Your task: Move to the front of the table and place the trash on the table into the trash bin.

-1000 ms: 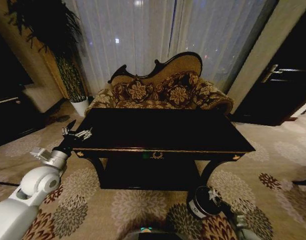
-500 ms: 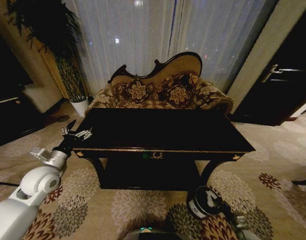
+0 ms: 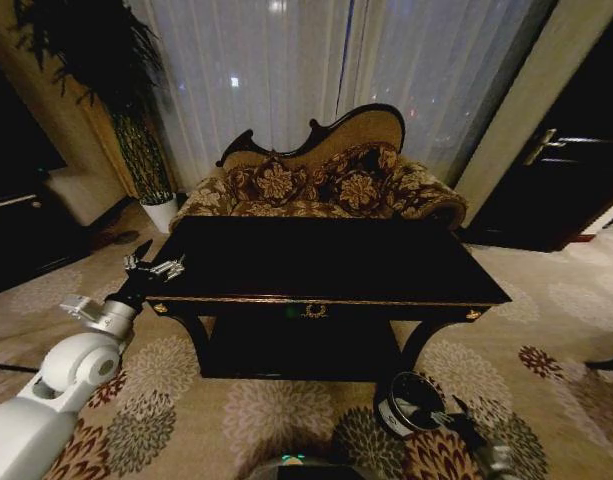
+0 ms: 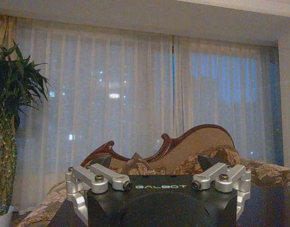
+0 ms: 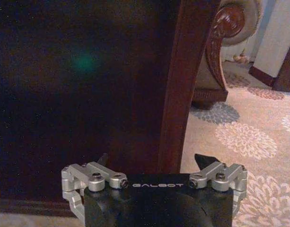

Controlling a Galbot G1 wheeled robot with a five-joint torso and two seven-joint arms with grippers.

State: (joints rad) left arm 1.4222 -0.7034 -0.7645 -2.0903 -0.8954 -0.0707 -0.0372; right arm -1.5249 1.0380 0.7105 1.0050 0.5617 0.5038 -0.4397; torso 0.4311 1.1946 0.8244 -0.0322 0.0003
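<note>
Spread wide and holding nothing, my right gripper (image 3: pixel 456 420) hangs low beside my base, just past the one trash bin's (image 3: pixel 404 400) rim on its right side. A second ago it was closed at the bin's right-hand rim; it has since opened and risen a little, while the bin has not moved. The bin stands upright on the flowered carpet (image 3: pixel 286 410), mouth up, just in front of the table's front right leg (image 3: pixel 416 345). From the wrist, the right gripper (image 5: pixel 153 161) faces that leg (image 5: pixel 182 85) close up. One table (image 3: pixel 326 260) lies ahead, its long axis running left to right across my view, front edge and gold emblem (image 3: pixel 313 311) toward me. My second gripper, the left gripper (image 3: pixel 156 266), hovers just off the tabletop's front left corner where it was before, its fingers (image 4: pixel 100 161) parted and empty. Behind the table's far edge stands one floral sofa (image 3: pixel 321 180), then the pale curtains (image 3: pixel 286 70).
</note>
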